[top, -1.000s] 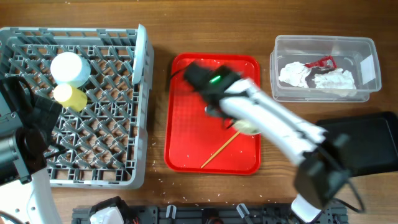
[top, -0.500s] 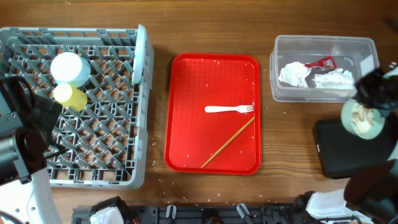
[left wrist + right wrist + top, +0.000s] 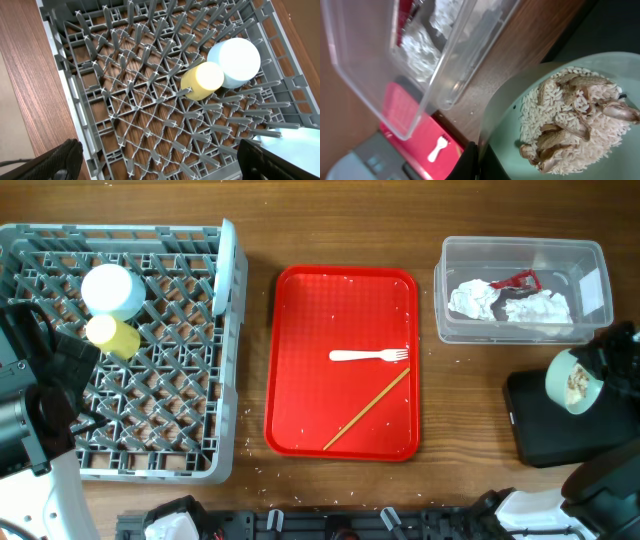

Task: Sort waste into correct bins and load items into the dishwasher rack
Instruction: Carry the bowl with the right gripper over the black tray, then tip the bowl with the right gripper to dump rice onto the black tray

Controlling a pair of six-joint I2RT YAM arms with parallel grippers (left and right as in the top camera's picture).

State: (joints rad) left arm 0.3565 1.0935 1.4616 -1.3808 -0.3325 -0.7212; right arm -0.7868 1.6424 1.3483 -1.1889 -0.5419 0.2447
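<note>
My right gripper [image 3: 479, 161] is shut on the rim of the pale green bowl [image 3: 506, 116], which holds beige rice and food scraps [image 3: 570, 120]. In the overhead view the bowl [image 3: 571, 383] hangs tilted over the left end of the black bin [image 3: 560, 435], with the right gripper [image 3: 598, 373] at its rim. The clear tub [image 3: 441, 280] holds white napkins [image 3: 510, 306] and a red wrapper [image 3: 516, 280]. A white fork [image 3: 368, 356] lies on the red tray [image 3: 300, 380]. My left gripper [image 3: 165, 170] stands open over the grey dishwasher rack [image 3: 150, 115], nothing between its fingers.
In the rack [image 3: 160, 390] a light blue bowl [image 3: 112, 290] and a yellow cup [image 3: 112, 335] sit upside down at the back left. A thin wooden stick [image 3: 366, 409] lies on the tray beside the fork. Crumbs dot the tray and the table near the rack.
My right arm has carried the green bowl from the red tray to the right, over the black bin, and it now tilts there. The left arm has not moved.
</note>
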